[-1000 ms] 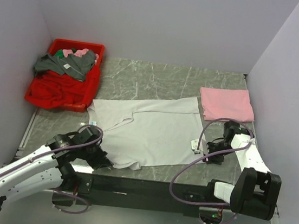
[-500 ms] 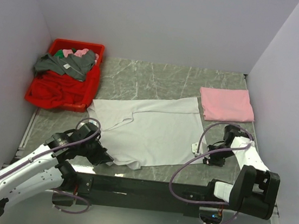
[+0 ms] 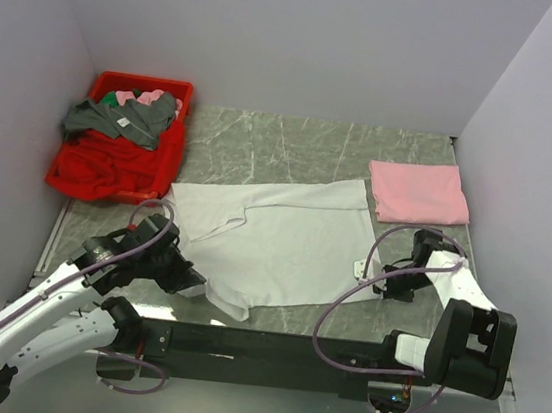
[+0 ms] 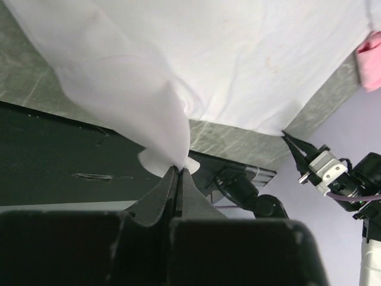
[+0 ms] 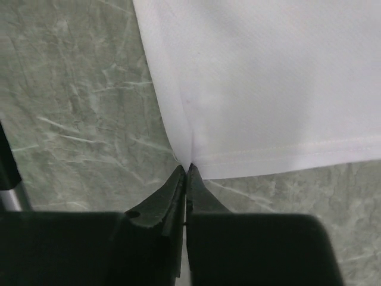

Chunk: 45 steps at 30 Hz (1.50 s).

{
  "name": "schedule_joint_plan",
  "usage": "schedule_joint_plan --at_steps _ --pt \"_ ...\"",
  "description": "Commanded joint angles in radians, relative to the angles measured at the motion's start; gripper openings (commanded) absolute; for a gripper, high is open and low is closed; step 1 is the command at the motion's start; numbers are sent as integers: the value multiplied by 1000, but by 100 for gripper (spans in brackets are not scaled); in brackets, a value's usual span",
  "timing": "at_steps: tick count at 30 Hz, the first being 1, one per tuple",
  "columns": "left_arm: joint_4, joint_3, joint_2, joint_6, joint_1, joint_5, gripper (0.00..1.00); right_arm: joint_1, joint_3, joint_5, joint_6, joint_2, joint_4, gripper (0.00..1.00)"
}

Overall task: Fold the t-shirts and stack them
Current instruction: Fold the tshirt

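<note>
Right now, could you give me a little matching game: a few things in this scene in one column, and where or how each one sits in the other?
1. white t-shirt
2. pink t-shirt
3. red bin
4. left gripper

A. folded, far right
B. far left, full of clothes
C. spread out in the middle
D. shut on a lifted shirt corner

Pairs: 1-C, 2-A, 3-B, 4-D

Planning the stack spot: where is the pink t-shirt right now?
In the top view, the folded pink t-shirt lies at the far right, just beyond the spread white t-shirt.
</note>
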Motion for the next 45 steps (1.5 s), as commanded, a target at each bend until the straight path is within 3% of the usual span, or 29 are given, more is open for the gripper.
schedule_joint_plan --at_steps 1,9,17,22,30,45 --pt "-82 111 7 41 5 -111 0 -5 49 -42 56 -46 -45 0" --pt "-156 223 57 82 8 -172 0 -2 166 -85 123 -7 -125 0" --pt "-214 196 24 82 6 -113 0 -5 197 -108 133 6 -151 0" --pt "-239 205 4 78 8 -133 0 -5 229 -127 202 30 -108 0" --pt "-252 286 100 147 14 -181 0 -5 283 -180 298 102 -72 0" --pt "8 -33 107 265 228 69 0 2 295 -225 305 151 -78 0"
